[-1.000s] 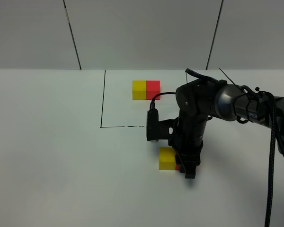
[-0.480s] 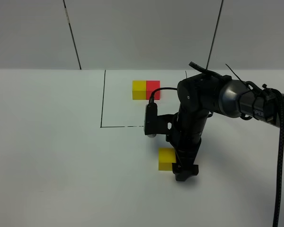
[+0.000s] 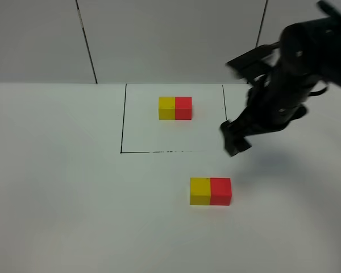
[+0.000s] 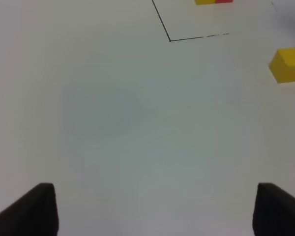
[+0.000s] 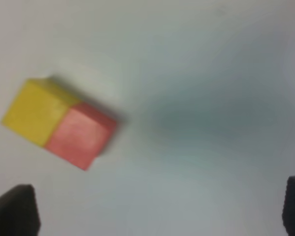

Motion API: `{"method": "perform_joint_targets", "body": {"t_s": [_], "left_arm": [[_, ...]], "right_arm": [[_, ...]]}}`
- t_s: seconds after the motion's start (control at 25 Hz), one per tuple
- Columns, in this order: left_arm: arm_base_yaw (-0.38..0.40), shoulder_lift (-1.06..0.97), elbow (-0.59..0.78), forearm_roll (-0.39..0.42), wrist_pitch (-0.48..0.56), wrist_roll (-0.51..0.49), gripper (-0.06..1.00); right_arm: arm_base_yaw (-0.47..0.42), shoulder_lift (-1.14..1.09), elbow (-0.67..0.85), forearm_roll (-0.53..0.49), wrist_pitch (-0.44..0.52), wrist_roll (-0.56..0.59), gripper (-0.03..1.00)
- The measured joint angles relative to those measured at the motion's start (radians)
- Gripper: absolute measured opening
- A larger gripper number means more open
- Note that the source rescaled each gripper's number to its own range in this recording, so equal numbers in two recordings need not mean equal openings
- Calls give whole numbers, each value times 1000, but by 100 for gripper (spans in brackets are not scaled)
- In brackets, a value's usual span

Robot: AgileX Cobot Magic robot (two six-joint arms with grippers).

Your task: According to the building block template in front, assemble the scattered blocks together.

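The yellow block (image 3: 200, 190) and red block (image 3: 220, 191) sit joined at lower centre of the surface (image 3: 62, 187), matching the template (image 3: 175, 108), so the job looks done; the right gripper (image 3: 234, 139), empty with fingers spread, hangs above them.

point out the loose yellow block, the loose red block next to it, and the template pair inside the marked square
Loose yellow block (image 3: 200, 191), exterior high view, front face.
Loose red block (image 3: 220, 191), exterior high view, front face, touching the yellow one.
Template pair (image 3: 175, 108), exterior high view, seam between its yellow and red cubes.
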Motion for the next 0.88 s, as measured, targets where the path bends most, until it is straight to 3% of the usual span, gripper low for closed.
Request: {"method": "perform_joint_targets", "body": {"t_s": [0.08, 0.16, 0.48, 0.68, 0.88], "left_arm": [[0, 0, 0, 0, 0, 0, 94], [0, 0, 0, 0, 0, 0, 94], [0, 0, 0, 0, 0, 0, 94], [0, 0, 0, 0, 0, 0, 94], [0, 0, 0, 0, 0, 0, 94]], "right_arm": [[-87, -53, 19, -23, 38, 126, 100], [-147, -137, 75, -33, 40, 180, 100], [-339, -568, 435, -83, 7, 261, 100], [-377, -849, 625, -122, 88, 299, 100], [-379, -1105, 753, -115, 93, 369, 100]]}}
